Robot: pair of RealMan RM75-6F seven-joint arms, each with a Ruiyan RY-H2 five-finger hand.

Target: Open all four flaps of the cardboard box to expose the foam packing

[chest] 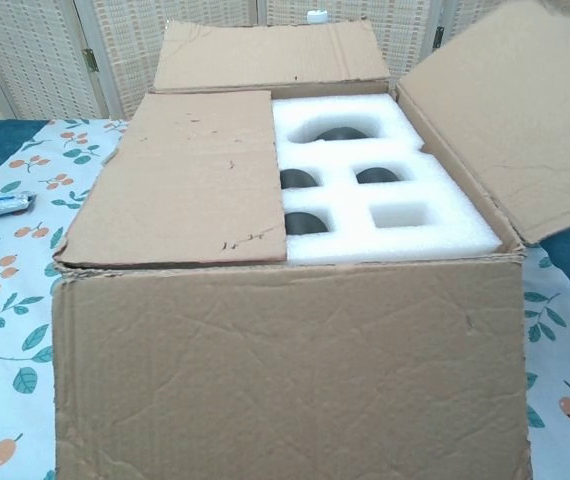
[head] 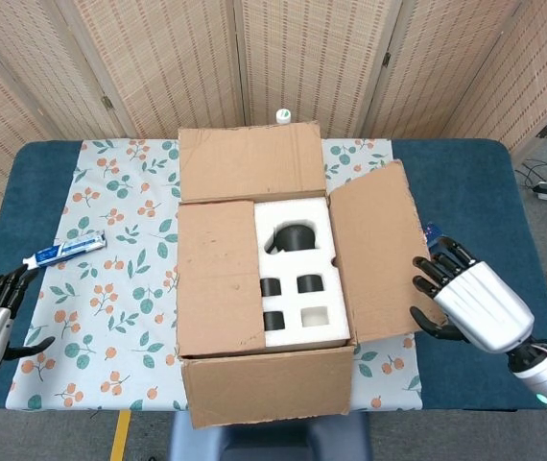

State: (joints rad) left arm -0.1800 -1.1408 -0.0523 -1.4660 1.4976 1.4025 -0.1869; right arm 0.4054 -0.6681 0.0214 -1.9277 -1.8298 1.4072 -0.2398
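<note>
Brown cardboard box (head: 264, 389) mid-counter, far, near and right flaps folded outward, left flap (head: 216, 277) flat over half the white foam packing (head: 297, 274)

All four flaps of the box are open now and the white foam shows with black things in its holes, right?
Not quite. Only three flaps are open. The left flap lies flat over the left half of the cardboard box, hiding that part of the foam; the head view shows it. The right flap is folded out, and the foam on that side does show black things in its holes.
</note>
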